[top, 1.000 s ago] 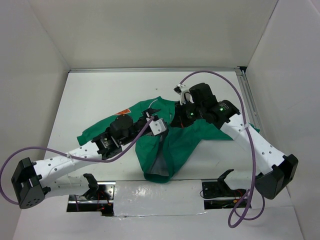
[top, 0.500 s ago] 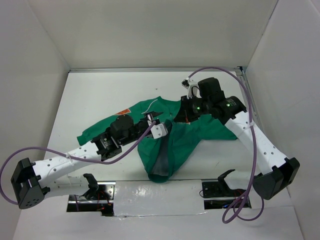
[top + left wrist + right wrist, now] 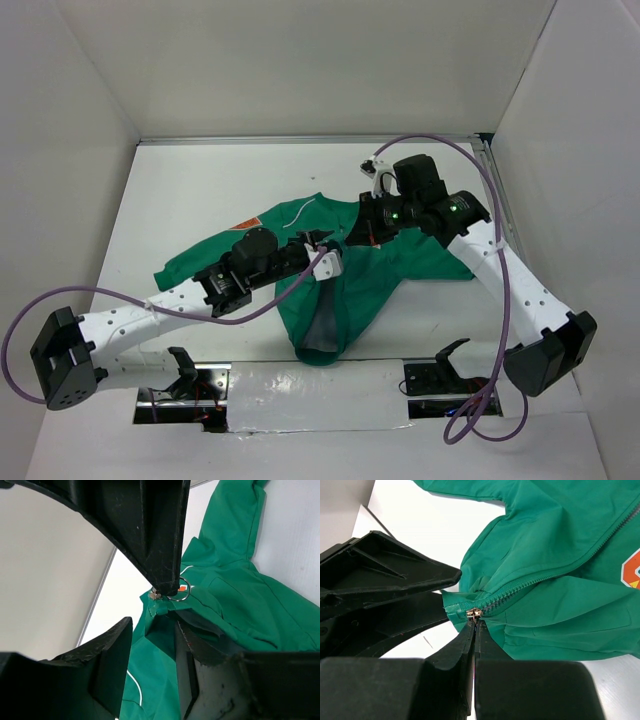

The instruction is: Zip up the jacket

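The green jacket lies crumpled mid-table, its orange patch at the left. My right gripper is shut on the zipper pull, and the metal slider sits just past its fingertips at the end of a row of open zipper teeth. In the left wrist view the slider and pull ring hang from the right gripper's black fingers. My left gripper stands just below them, jaws apart around the jacket's fabric edge, not clamped.
White walls enclose the table on three sides, with a metal rail along the far edge. Purple cables loop from both arms. Two black brackets sit at the near edge by the arm bases.
My right gripper has barely moved the zipper pull. My left gripper has slid right toward it, and its jaws have narrowed.
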{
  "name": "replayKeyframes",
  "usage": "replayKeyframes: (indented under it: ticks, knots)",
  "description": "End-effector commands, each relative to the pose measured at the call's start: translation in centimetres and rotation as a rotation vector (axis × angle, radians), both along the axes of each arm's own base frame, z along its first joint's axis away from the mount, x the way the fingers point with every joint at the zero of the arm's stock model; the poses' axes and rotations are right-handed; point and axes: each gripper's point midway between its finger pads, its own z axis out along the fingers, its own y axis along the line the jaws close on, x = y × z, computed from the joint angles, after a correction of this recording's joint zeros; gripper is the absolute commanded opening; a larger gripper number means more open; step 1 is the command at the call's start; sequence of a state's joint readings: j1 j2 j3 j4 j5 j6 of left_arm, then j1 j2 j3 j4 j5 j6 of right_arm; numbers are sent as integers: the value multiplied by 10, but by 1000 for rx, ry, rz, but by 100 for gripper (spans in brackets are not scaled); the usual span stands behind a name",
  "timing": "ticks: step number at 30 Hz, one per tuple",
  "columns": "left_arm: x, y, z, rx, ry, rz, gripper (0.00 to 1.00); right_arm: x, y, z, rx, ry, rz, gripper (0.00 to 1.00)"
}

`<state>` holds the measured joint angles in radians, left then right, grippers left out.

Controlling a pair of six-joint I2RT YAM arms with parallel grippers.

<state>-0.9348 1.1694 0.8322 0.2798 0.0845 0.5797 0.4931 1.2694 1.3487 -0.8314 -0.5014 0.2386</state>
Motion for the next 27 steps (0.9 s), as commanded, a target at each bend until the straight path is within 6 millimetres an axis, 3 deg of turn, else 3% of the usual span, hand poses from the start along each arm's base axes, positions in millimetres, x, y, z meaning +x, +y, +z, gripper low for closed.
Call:
replayKeyframes:
  ticks: [1, 10, 12, 13, 15, 19, 20, 22, 27]
  knots:
    - [-2, -9, 43, -88, -110, -40, 49, 2, 9, 22, 45, -38, 29, 0]
    - [-5, -14, 42, -79, -156, -59, 27, 1, 12, 19, 35, -26, 34, 0]
    - [-6, -16, 41, -77, -159, -72, 5, 2, 11, 20, 27, -31, 31, 0]
    - [-7, -16, 41, -77, -155, -76, 0, 6, 9, 21, 10, -47, 12, 0]
    - [-11, -15, 42, -80, -161, -87, 0, 14, 2, 19, -42, -66, -33, 0]
    - [-26, -5, 53, -127, -174, -118, 0, 49, -38, 2, -268, -141, -258, 0]
    - [-32, -5, 55, -140, -170, -140, 0, 58, -55, -11, -381, -136, -315, 0]
    - [-39, 0, 61, -163, -176, -155, 0, 69, -68, -16, -459, -148, -383, 0]
    - [-50, 5, 71, -201, -197, -179, 0, 84, -71, -48, -574, -118, -406, 0]
